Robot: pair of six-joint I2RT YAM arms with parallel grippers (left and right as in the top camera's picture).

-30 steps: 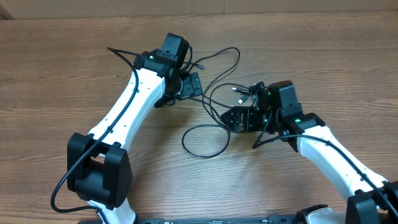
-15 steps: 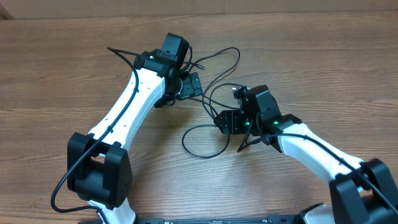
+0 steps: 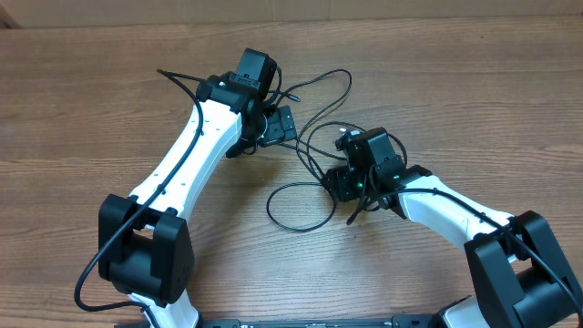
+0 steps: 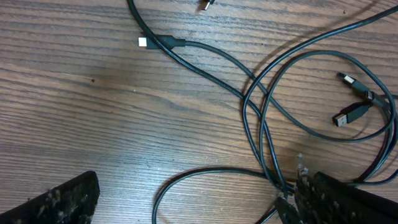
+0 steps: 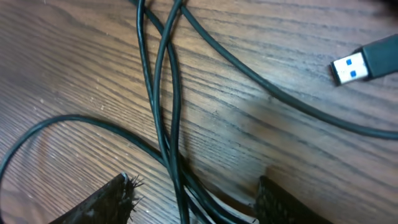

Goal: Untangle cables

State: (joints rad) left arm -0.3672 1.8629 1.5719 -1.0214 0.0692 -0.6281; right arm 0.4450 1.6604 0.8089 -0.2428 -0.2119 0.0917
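**Overhead.** The cables lie tangled mid-worktop, with loops running from 12 o'clock down to 6. The left fingers hover at the tangle's 10 o'clock. The right fingers sit low at its 4 o'clock edge, beside the lower loop.

**Left wrist.** The left fingers are released and spread wide, with one slack loop and a few crossing strands on the wood between them. The strands cross toward 3 o'clock, and two plugs lie free past the crossing.

**Right wrist.** The right fingers stand apart astride a bundle of strands, with a gap on either side and nothing pinched yet. A blue-tipped plug lies at 2 o'clock.

**Judgement.** The step in hand looks like a pick.
- Take one strand rather than the whole bundle.
- Centre on it before clenching.
- Lift low and draw it out toward 4 o'clock, away from the crossing.
- Pinning the knot with the left fingers should help.
- The plugs may snag.
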